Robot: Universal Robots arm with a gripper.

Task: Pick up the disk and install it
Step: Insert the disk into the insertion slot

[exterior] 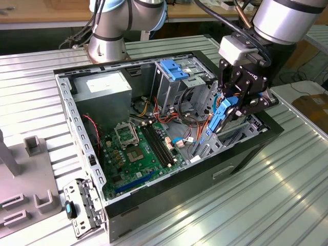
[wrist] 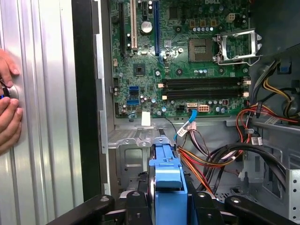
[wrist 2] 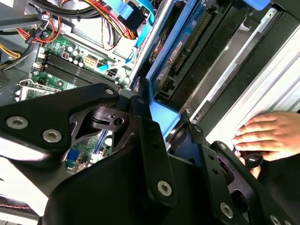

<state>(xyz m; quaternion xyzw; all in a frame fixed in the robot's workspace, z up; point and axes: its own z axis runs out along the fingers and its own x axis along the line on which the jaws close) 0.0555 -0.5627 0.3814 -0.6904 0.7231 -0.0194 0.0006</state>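
My gripper point(exterior: 233, 105) is shut on the disk point(exterior: 219, 117), a grey drive in a bright blue carrier. It holds the disk tilted on edge over the drive bay, at the exterior view's right end of the open computer case point(exterior: 246, 148). The disk's lower end reaches down among the bay's metal rails. In the first wrist view the blue carrier point(wrist: 168, 171) sits between the black fingers point(wrist: 136, 206) of the gripper point(wrist: 169, 206). In the second wrist view the disk point(wrist 2: 187, 51) runs away from the gripper point(wrist 2: 171, 126) along the case wall.
The green motherboard point(exterior: 138, 148) lies on the case floor, with red, orange and black cables point(wrist: 211, 159) beside the bay. A light-blue bracket point(exterior: 174, 69) tops the rear drive cage. A person's hand point(wrist 2: 267, 131) rests on the ribbed table beside the case. Grey fixtures point(exterior: 31, 148) stand at the exterior view's left.
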